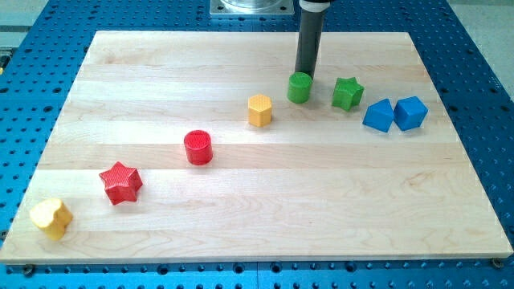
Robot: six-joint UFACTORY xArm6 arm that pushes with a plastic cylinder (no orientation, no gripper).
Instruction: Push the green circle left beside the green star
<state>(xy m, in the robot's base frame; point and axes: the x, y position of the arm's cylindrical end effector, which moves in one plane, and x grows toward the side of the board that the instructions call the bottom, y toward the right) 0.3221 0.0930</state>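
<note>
My tip (305, 75) just behind green circle (299, 87), green star (348, 93) right.

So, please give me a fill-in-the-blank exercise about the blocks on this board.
1. My tip stands just behind the green ____ block.
2. The green star lies to the view's ____ of the green circle.
3. Two ____ blocks sit rightmost.
4. The yellow hexagon is nearer the circle than the ____ cylinder.

Missing: circle; right; blue; red

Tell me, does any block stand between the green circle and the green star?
No. The green circle and green star have only bare board between them. My tip sits just behind the circle, toward the view's top.
</note>
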